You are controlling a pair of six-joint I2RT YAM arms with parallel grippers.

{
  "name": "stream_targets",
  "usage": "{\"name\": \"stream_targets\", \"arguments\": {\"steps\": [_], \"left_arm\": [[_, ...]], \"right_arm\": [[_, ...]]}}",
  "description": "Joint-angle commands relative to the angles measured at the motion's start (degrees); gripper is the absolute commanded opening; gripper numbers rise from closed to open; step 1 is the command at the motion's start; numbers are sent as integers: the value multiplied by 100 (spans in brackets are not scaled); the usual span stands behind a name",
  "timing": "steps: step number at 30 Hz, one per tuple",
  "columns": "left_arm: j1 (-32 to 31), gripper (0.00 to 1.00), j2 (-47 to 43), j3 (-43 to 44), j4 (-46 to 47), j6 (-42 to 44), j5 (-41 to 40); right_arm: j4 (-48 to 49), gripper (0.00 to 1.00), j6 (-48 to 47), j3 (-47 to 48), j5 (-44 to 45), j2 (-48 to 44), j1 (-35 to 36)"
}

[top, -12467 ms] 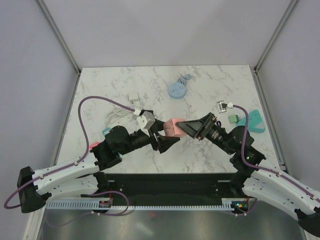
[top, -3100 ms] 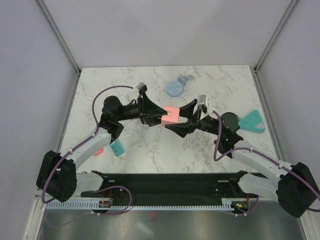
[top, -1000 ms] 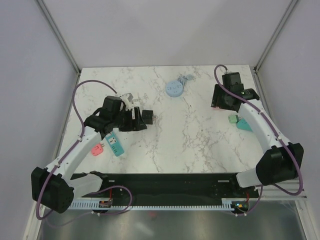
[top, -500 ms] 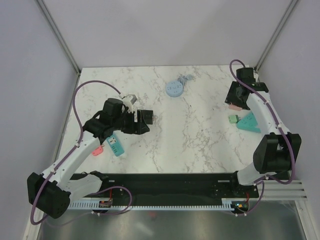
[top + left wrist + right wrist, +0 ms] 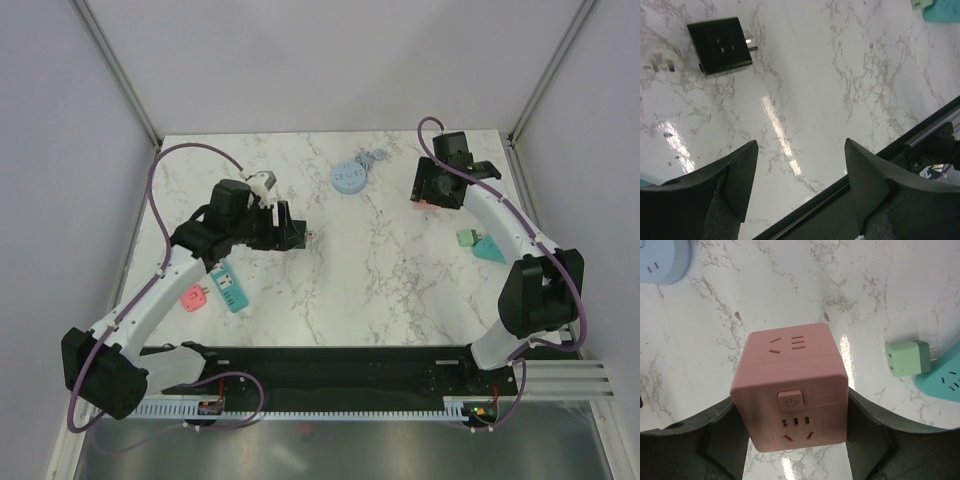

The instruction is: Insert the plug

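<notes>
While poised over the far right of the bench (image 5: 370, 285), gripped the pink socket cube (image 5: 792, 390) with the right jaws clamped on its two sides, a green plug (image 5: 907, 358) and a teal socket (image 5: 945, 382) lying a little nearer and to its right. Held the left jaws wide apart over the left half, with the black plug (image 5: 720, 46) flat on the bench just beyond their tips, prongs pointing right, well apart from the cube.

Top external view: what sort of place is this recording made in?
Probably a robot lab test cell: a marble-patterned table boxed in by plain grey walls on metal posts, with a black plug adapter and a pink socket cube as props.
</notes>
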Motion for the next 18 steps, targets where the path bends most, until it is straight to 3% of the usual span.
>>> {"name": "stream_targets", "arguments": {"steps": [1, 10, 18], "left_arm": [[-2, 77, 417, 658, 478, -275, -550], [77, 75, 2473, 2671, 916, -627, -1139], [244, 78, 4766, 4727, 1278, -372, -1140]], "right_arm": [[632, 0, 223, -284, -339, -504, 228], [1116, 0, 197, -1145, -796, -1295, 703], [1758, 0, 399, -1743, -1367, -1876, 897]]}}
